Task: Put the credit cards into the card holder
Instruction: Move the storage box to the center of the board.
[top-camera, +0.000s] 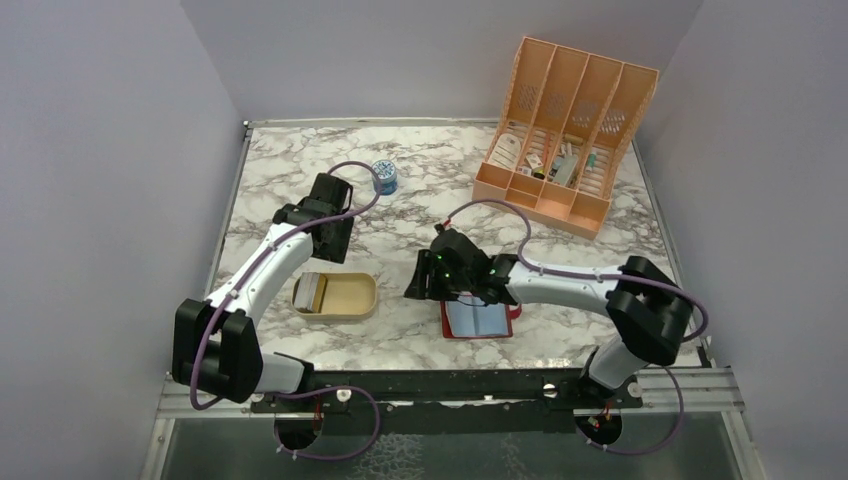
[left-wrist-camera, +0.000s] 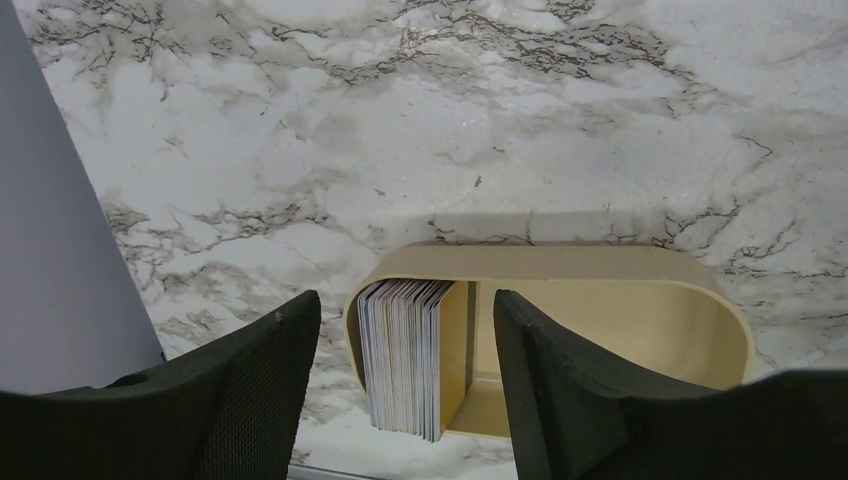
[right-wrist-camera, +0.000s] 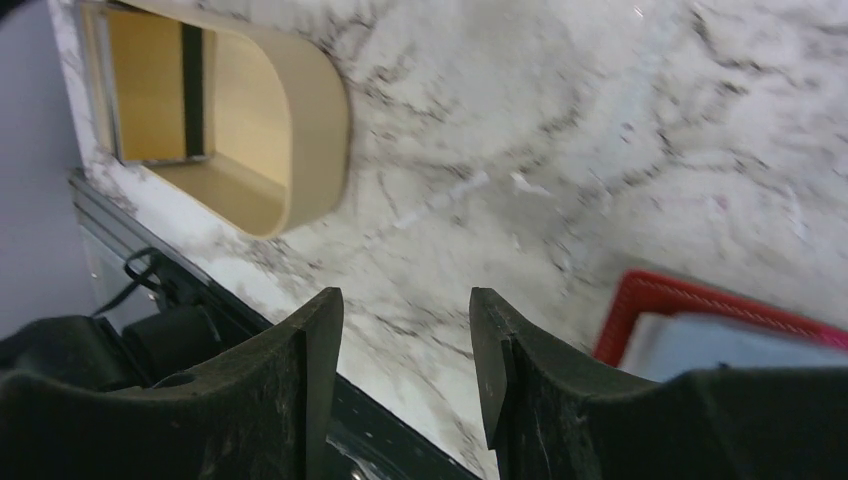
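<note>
The credit cards stand on edge as a greyish stack at the left end of a shallow tan tray; the overhead view shows them too. My left gripper is open and empty, above and behind the stack, its jaws either side of it. The card holder lies open on the table, dark red with pale blue pockets; its red edge shows in the right wrist view. My right gripper is open and empty, just left of the holder, above bare marble.
A large peach slotted organizer with small items stands at the back right. A small blue-patterned roll sits at the back, near the left arm. The tan tray lies front left. The table's front edge and black rail are close below the right gripper.
</note>
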